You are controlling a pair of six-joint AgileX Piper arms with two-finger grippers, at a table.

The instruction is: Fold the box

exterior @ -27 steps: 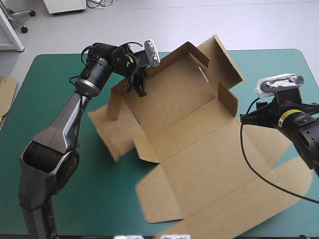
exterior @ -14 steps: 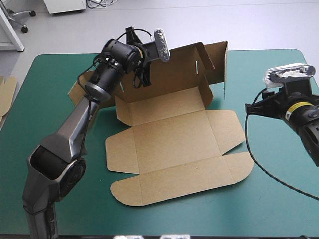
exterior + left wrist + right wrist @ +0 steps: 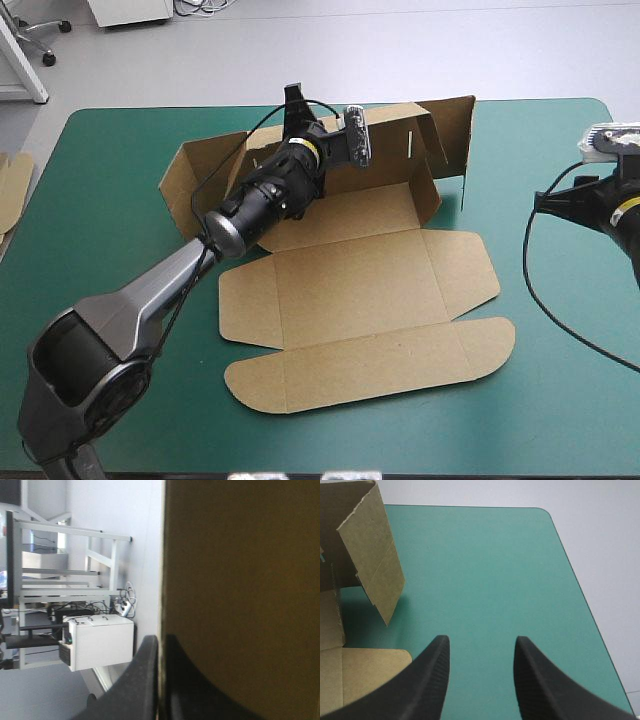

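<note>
The brown box lies on the teal-green cover with its base and front flaps flat and its rear wall standing upright. My left gripper is at the top edge of that wall. In the left wrist view the gripper is shut on the box, the board's edge running up between the black fingers. My right gripper hovers open to the right of the box, apart from it. In its own view the right gripper holds nothing, with the box's right end flap ahead and to one side.
More brown board pokes in at the table's left edge. Bare teal-green cover stretches ahead of the right gripper to the far right corner. The box's side flap stands at the left end of the rear wall.
The box, earlier held up at a tilt, now lies flat with its rear wall upright. My left gripper swung right with that wall. My right gripper drew back toward the right edge.
</note>
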